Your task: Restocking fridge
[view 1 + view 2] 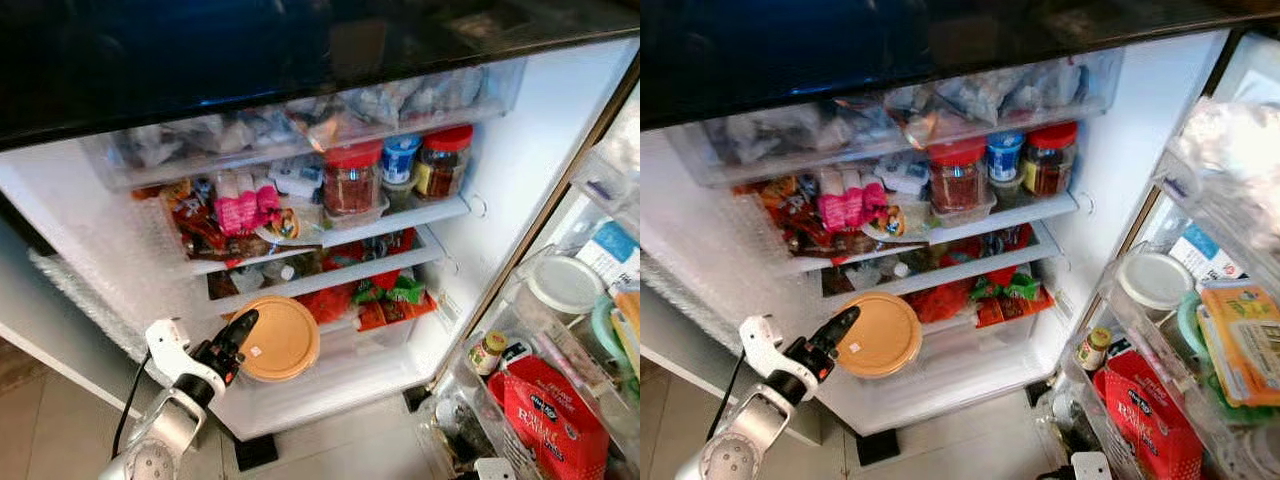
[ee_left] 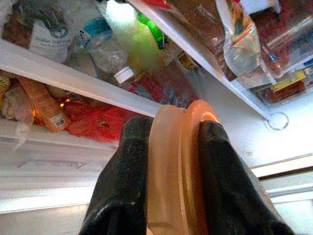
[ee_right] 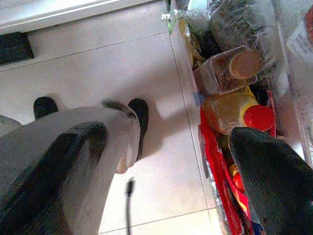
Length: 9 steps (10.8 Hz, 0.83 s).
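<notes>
nearest to us, at about seven o'clock in the head views, our left gripper (image 1: 238, 335) reaches up from the silver arm with its two black fingers (image 2: 128, 181) pinched on the rim of the round orange container (image 1: 280, 338); the wrist view shows the rim edge-on between them, one finger on each face. the container stands tilted, its flat lid facing us, at the front of the lowest white drawer (image 1: 340, 375) of the open fridge (image 1: 540, 160), left of centre. our right gripper (image 3: 166, 161) hangs low over the pale tiled floor (image 3: 117, 63) beside the fridge door, its fingers spread wide with nothing between them. at four o'clock the door bins hold a red bag (image 1: 555, 420), a small yellow-capped jar (image 1: 488, 352) and a white round lid (image 1: 565, 284). just behind the container, at six o'clock, red and green packets (image 1: 385, 290) crowd the shelf. farther up, toward twelve o'clock, a pink packet (image 1: 240, 210) lies left of a red-lidded jar (image 1: 352, 180), a blue-topped tub (image 1: 401, 158) and a second red-lidded jar (image 1: 444, 160). farthest, a clear drawer (image 1: 300, 125) of wrapped food sits under the dark top edge.
</notes>
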{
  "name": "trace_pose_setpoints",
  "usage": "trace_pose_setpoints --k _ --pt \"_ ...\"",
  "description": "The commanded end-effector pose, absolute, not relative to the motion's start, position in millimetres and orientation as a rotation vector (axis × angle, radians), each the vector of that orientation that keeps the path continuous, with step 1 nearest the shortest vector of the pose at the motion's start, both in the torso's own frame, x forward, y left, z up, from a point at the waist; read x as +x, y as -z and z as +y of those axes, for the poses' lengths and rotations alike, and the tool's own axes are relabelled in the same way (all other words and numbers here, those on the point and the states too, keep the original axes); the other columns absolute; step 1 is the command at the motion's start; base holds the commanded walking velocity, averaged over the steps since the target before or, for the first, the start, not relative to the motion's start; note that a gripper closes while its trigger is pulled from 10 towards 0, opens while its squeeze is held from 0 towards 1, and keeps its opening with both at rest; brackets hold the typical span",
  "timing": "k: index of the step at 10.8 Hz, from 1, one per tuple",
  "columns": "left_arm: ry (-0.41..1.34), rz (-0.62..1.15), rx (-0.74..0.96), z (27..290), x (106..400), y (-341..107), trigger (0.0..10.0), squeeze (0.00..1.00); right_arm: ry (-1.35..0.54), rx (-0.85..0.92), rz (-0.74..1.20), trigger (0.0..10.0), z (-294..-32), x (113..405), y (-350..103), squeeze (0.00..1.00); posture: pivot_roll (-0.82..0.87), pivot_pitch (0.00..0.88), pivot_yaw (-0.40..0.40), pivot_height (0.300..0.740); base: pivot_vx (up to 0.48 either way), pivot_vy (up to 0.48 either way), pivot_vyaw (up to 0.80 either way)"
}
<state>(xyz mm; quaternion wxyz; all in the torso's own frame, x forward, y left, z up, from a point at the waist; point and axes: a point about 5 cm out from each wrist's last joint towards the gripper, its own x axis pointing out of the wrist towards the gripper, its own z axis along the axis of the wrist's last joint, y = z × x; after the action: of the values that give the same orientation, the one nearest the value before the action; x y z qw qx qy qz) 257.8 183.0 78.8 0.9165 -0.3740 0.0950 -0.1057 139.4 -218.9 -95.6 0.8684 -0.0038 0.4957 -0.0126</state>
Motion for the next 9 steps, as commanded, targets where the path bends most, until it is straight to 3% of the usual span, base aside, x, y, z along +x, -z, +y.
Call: trace_pose_setpoints --k 1,3,9 --pt "0.204 0.196 -0.765 185 258 -77 10.0 0.0 0.022 -0.008 1.059 10.0 -219 133 98 0.0 -0.1 0.103 0.035 0.685 0.0 0.0 0.0" --pt "0.19 0.192 -0.731 186 259 -78 10.0 0.0 0.01 -0.009 1.057 10.0 -219 133 98 0.0 -0.09 0.106 0.034 0.65 0.0 0.0 0.0" --pt "0.171 0.177 -0.741 186 268 -80 10.0 0.0 0.008 -0.008 1.054 10.0 -218 133 98 0.0 -0.09 0.106 0.031 0.65 0.0 0.0 0.0"
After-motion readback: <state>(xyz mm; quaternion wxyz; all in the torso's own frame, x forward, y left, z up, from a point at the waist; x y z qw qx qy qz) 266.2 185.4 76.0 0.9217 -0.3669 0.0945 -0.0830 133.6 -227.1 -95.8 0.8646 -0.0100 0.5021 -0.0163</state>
